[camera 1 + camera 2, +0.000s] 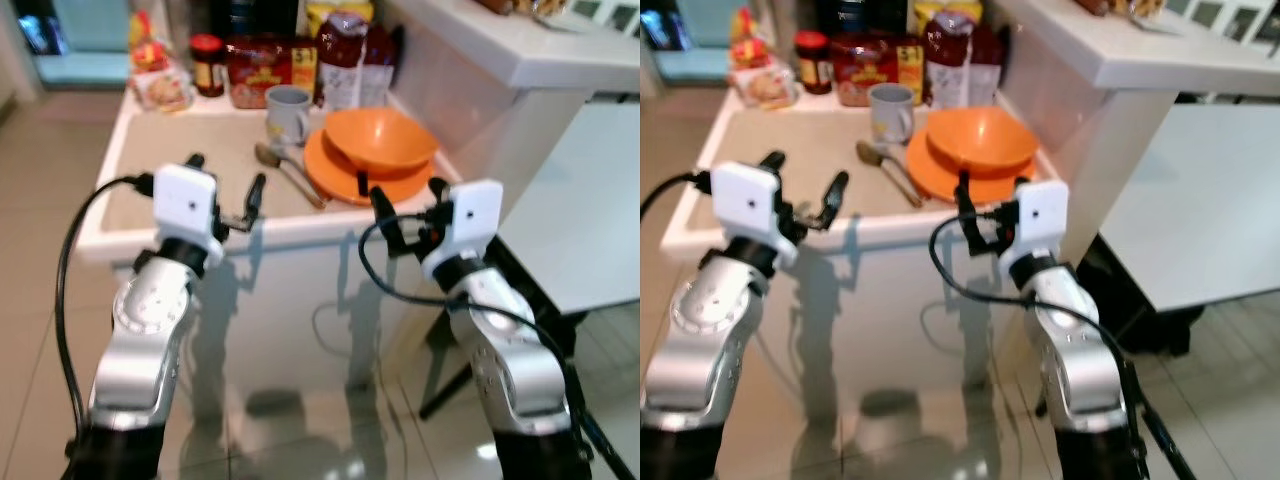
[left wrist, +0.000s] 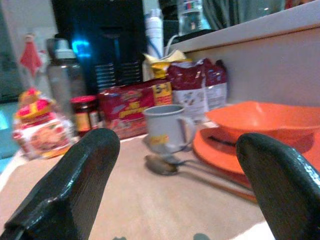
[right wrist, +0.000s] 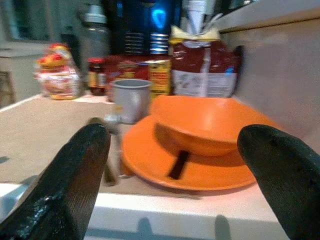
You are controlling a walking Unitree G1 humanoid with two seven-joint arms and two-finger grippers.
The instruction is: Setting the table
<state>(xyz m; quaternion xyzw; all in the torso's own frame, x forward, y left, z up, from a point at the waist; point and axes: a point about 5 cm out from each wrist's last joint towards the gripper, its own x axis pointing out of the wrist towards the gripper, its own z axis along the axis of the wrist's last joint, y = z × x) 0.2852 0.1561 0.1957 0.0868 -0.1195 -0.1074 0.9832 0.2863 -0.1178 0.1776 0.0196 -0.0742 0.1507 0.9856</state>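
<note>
At the tabletop's [image 1: 180, 150] near edge, bare surface lies open on the left, with a wall [image 1: 470, 90] closing the right. Both arms reach forward, level. The left tool [image 1: 225, 190] hangs spread and empty over the front edge; the right tool [image 1: 405, 205], also spread and empty, sits just before the plate [image 1: 345, 180]. The bowl [image 1: 380, 140] rests on it, beside the mug [image 1: 288, 112] and spoon [image 1: 285, 170].

Printed red and yellow lettering on the red snack pack [image 2: 131, 106], too blurred to read; a yellow corner patch with what looks like "5". Dark red bags [image 2: 196, 86] with white label panels, print illegible. Jar [image 2: 81, 112] label unreadable.
</note>
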